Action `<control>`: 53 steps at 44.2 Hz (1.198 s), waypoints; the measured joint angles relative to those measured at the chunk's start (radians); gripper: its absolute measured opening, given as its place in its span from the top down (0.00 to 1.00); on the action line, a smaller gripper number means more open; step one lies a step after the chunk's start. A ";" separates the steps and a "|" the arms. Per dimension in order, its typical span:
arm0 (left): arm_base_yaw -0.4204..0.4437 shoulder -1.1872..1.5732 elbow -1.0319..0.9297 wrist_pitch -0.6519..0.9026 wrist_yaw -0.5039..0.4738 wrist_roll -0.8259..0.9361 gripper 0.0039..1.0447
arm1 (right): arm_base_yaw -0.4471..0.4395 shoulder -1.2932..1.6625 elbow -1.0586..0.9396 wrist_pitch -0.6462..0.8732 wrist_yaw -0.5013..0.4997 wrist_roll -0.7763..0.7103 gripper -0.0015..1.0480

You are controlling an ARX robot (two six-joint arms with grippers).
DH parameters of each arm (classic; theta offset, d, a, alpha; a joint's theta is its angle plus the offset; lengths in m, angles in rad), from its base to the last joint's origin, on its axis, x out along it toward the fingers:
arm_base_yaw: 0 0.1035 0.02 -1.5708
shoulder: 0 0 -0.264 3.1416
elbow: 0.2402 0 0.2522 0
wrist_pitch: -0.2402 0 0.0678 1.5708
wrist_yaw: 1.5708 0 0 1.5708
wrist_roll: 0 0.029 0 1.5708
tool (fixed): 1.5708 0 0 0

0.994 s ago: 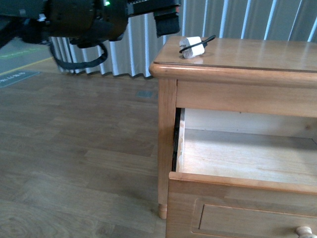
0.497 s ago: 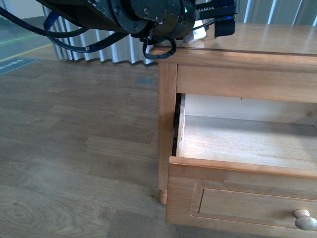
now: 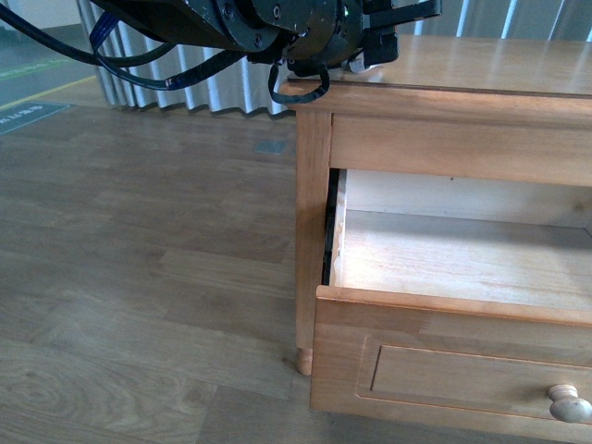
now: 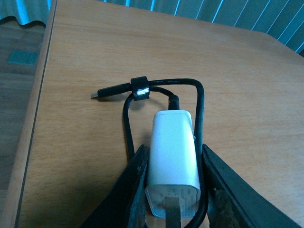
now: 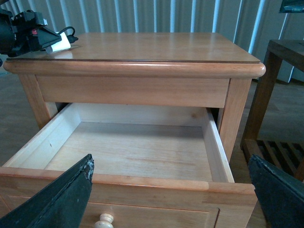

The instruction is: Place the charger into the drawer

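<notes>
Our left gripper [image 4: 173, 148] straddles the charger [image 4: 171, 166] on the cabinet top [image 4: 95, 61], low in the frame, and we cannot tell if it pinches; snagging the cable [image 4: 200, 109] could spill it short of the drawer [image 5: 142, 182].

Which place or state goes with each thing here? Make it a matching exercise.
1 charger
2 drawer
3 left gripper
4 right gripper

A pulled out, empty
B straddling the charger
C lying on the nightstand top
D open, facing the drawer

Pairs: 1-C, 2-A, 3-B, 4-D
</notes>
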 joint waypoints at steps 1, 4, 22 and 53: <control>0.000 -0.003 -0.005 0.004 -0.003 -0.004 0.72 | 0.000 0.000 0.000 0.000 0.000 0.000 0.08; 0.000 -0.015 -0.026 0.015 -0.003 -0.012 0.73 | 0.000 0.000 0.000 0.000 0.000 0.000 0.08; -0.040 -0.253 -0.354 0.144 0.035 -0.052 0.74 | 0.000 0.000 0.000 0.000 0.000 0.000 0.08; -0.174 -0.251 -0.606 0.249 0.124 -0.040 0.74 | 0.000 0.000 0.000 0.000 0.000 0.000 0.08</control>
